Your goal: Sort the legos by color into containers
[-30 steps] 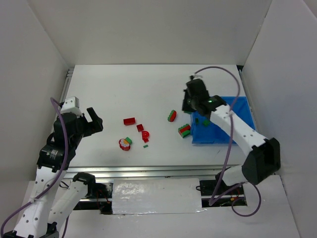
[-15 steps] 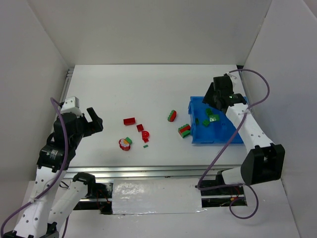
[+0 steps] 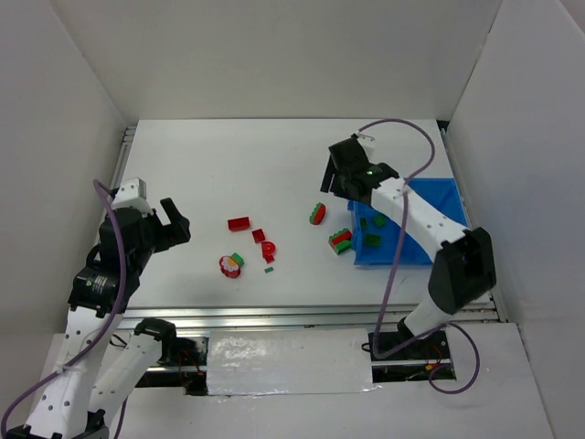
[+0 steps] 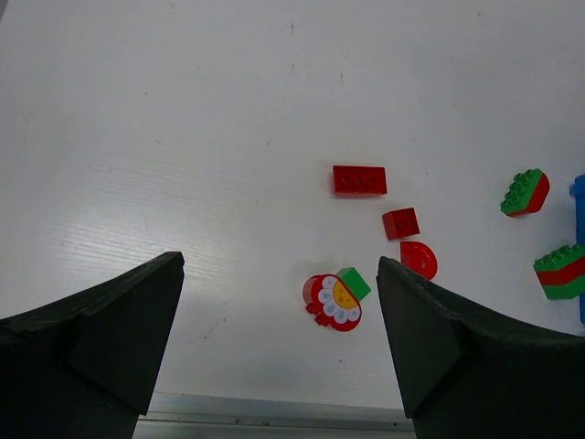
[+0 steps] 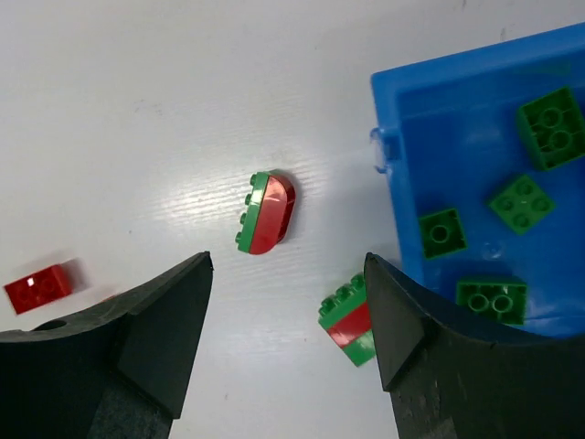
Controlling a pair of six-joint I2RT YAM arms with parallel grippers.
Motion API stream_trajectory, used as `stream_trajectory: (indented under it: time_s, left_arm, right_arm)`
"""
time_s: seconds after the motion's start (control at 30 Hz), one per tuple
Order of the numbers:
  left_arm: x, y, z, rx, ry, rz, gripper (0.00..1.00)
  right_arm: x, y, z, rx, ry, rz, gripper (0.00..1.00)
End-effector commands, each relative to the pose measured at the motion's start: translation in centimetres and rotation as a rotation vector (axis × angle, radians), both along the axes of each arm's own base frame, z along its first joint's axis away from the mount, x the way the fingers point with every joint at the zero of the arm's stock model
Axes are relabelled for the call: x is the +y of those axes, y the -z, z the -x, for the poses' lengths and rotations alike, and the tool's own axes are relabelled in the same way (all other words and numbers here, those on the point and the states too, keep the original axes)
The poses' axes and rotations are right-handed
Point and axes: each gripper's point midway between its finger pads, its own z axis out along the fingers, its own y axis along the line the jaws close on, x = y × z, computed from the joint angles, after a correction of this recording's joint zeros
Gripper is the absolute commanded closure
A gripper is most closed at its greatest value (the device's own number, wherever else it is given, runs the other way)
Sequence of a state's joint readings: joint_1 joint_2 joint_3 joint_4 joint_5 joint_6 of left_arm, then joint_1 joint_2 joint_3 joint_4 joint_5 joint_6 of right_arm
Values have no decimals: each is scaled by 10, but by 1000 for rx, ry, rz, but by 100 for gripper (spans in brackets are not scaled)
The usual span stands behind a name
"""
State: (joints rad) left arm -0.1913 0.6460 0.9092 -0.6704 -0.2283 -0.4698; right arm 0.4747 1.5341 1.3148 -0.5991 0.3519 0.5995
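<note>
The right tool [image 5: 288, 274] hangs over the worktop [image 3: 274, 155] just left of the blue bin [image 5: 457, 59]. Its jaws are spread and there's nothing between them, so it's released and empty. Right under it lies a half-round red-and-green brick [image 5: 265, 212], on its side and clear of both fingers.

A little nearer, a stacked green-red-green brick [image 5: 350, 322] sits just beside the bin's left wall, outside it. Inside the bin are four green bricks [image 5: 521, 203], scattered and apart. From above they seem to lie in the left half, but the arm covers the middle of the bin, so which compartment can't be told for sure.

Over on the left, the left tool [image 4: 279, 265] hovers above the worktop with its jaws wide apart, also released and holding nothing. Ahead of it is the rest of the pile:
- a long red brick [image 4: 359, 179] lies farthest
- a small red square brick [image 4: 400, 222] lies near it to the right
- a red half-round piece [image 4: 419, 259] comes next
- the round red-and-white piece [image 4: 334, 294] lies nearest, with a small green brick [image 4: 354, 282] touching its edge

All of these lie loose on the worktop, well apart from the bin.
</note>
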Motion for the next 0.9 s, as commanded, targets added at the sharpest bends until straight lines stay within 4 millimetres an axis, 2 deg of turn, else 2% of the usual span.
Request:
stream_trajectory:
  time_s: [0.0, 0.03, 0.1, 0.23, 0.43, 0.63, 0.7, 0.77, 0.8, 0.83, 0.87]
  left_arm:
    - [-3, -8, -7, -38, 22, -5, 1]
    - [-3, -8, -7, -37, 22, -6, 1]
    - [-3, -8, -7, -38, 24, -6, 0]
    - [-3, -11, -6, -53, 25, -2, 1]
    - [-5, -12, -5, -54, 34, 1, 0]
    - [-5, -12, -5, -58, 36, 1, 0]
    - [-5, -12, -5, -58, 37, 1, 1]
    - [-5, -12, -5, -58, 37, 1, 0]
    - [-4, -12, -5, -57, 35, 0, 1]
    - [-5, -12, -5, -55, 34, 1, 1]
    - [-5, -11, -5, -52, 34, 4, 0]
  right_arm:
    - [21, 33, -17, 74, 34, 19, 25]
    - [25, 32, -23, 69, 49, 18, 25]
    - [34, 50, -27, 105, 42, 29, 25]
    - [53, 67, -30, 124, 35, 20, 27]
    - [56, 110, -29, 202, 59, 39, 28]
    - [60, 141, -30, 266, 52, 68, 31]
    - [63, 142, -31, 271, 40, 61, 34]
    - [67, 143, -28, 277, 17, 52, 49]
    - [69, 142, -29, 267, 5, 46, 63]
    - [74, 130, -31, 236, -19, 28, 72]
    - [79, 129, -24, 229, -83, 49, 83]
